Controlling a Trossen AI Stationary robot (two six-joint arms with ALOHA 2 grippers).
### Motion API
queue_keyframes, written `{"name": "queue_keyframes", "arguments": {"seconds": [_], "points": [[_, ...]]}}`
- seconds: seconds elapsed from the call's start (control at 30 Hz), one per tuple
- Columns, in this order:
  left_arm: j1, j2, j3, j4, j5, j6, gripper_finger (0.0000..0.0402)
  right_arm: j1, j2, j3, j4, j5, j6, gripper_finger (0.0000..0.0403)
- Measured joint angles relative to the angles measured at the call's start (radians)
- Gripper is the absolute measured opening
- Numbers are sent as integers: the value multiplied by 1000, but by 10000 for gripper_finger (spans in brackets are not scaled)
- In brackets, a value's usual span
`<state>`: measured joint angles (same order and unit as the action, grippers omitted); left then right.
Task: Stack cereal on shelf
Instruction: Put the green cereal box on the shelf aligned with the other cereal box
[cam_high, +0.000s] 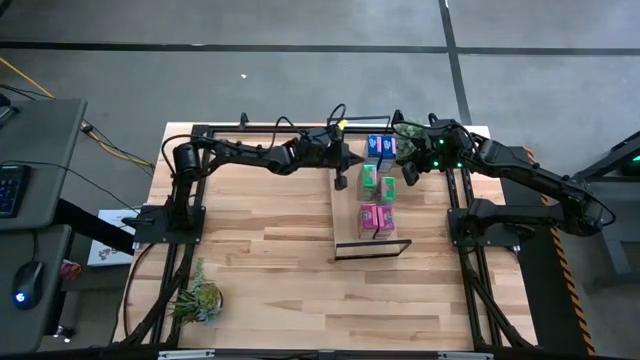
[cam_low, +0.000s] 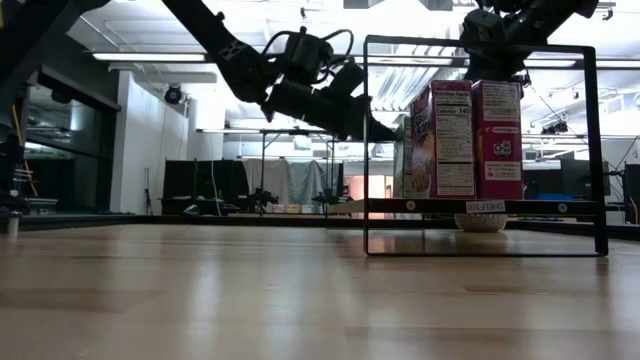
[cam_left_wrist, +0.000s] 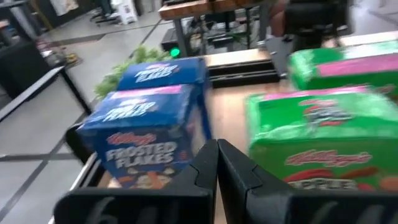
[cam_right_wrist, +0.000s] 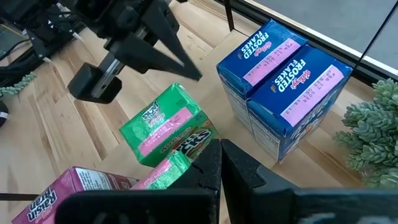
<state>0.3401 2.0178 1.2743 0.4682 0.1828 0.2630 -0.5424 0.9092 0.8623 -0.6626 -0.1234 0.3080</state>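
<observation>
On the light-wood shelf (cam_high: 346, 205) the cereal boxes stand in a row. Two blue ones (cam_high: 380, 148) are at the far end, two green ones (cam_high: 378, 184) in the middle, and two pink ones (cam_high: 376, 218) toward the near end. They rest on their bottoms on the board. My left gripper (cam_high: 345, 168) is shut and reaches in from the table's left. Its tips (cam_right_wrist: 198, 74) hover by the gap between the blue boxes (cam_left_wrist: 149, 118) and the green boxes (cam_left_wrist: 323, 134). My right gripper (cam_high: 410, 172) is shut and hangs just right of the shelf, above the boxes (cam_right_wrist: 168, 124).
A spiky green plant (cam_high: 198, 298) sits near the table's front left. Another plant (cam_right_wrist: 373, 124) stands by the blue boxes at the far right. The shelf's black wire frame (cam_low: 480, 140) stands up at its near end. Bare tabletop (cam_high: 270, 230) lies left of the shelf.
</observation>
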Motion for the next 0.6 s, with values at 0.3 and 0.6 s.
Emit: {"name": "queue_keyframes", "arguments": {"seconds": [0.3, 0.6], "points": [[-1, 0, 0, 7, 102, -27, 0, 0, 0, 0, 2, -2, -1, 0], [-3, -1, 0, 0, 128, -33, 0, 0, 0, 0, 2, -4, -2, 0]]}}
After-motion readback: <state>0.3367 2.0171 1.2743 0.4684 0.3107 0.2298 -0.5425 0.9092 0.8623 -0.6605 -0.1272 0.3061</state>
